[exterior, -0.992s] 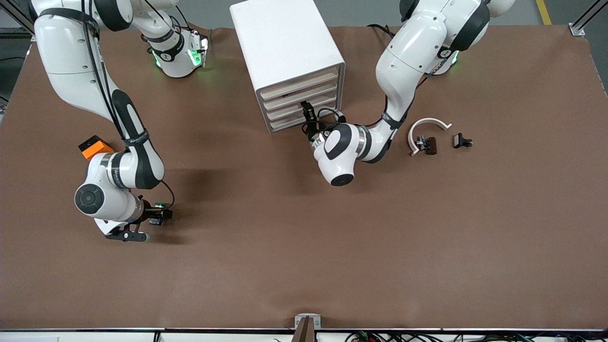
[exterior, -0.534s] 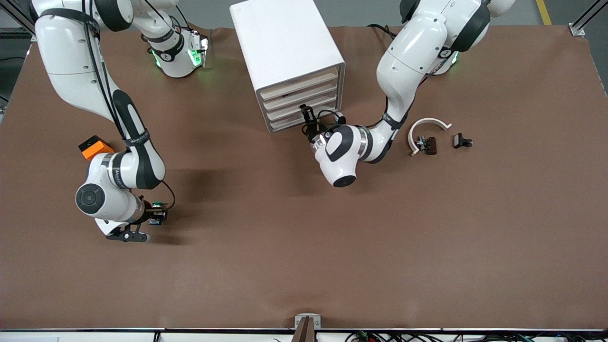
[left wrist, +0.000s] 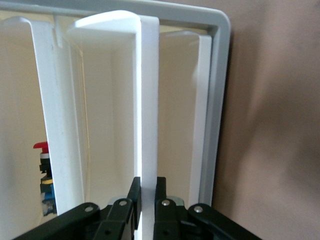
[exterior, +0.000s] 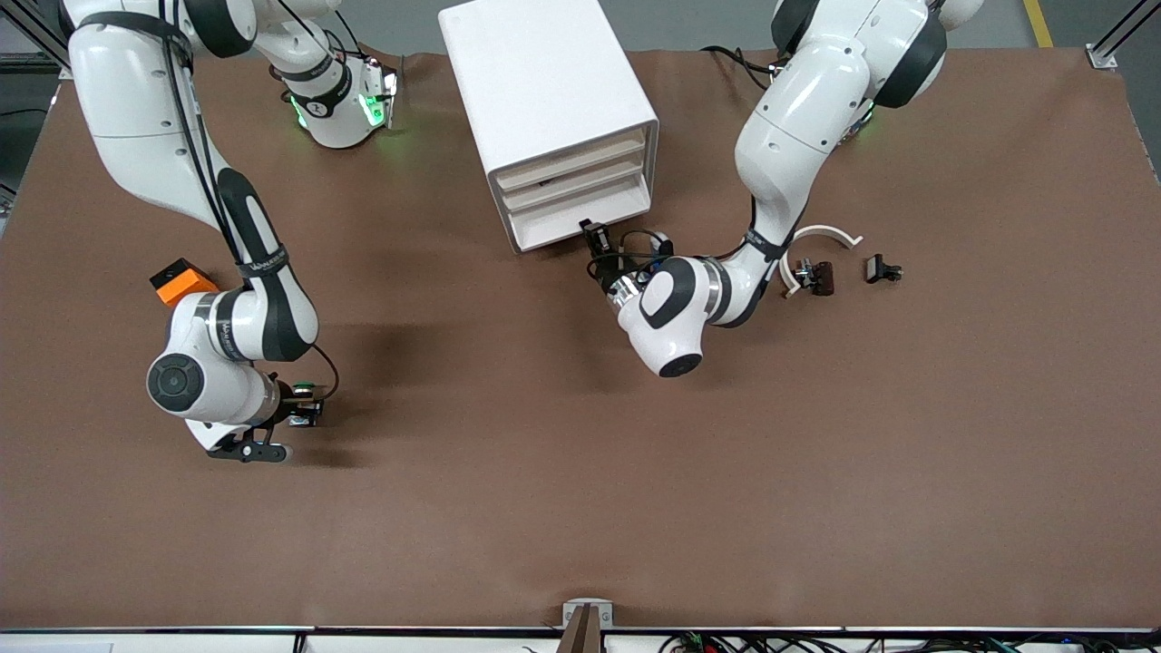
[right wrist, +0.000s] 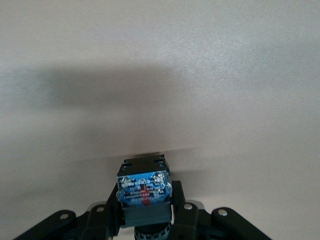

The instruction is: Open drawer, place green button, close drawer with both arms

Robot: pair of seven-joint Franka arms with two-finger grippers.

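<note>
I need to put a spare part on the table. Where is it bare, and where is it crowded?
Bare: the wide stretch of table nearest the front camera. Crowded: beside the drawer cabinet, around the white clip, and by the orange block.

Matt brown cloth-like table [exterior: 562,472], faintly creased. Smooth white plastic cabinet [exterior: 535,82], satin sheen; drawer [left wrist: 148,100] semi-glossy. Glossy white arm [exterior: 798,118] shells, matt black bands. Button [right wrist: 144,192]: shiny blue label, dull dark plastic.

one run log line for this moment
left gripper: shut on drawer front, second-lowest drawer part open | right gripper: shut on button, low over table
</note>
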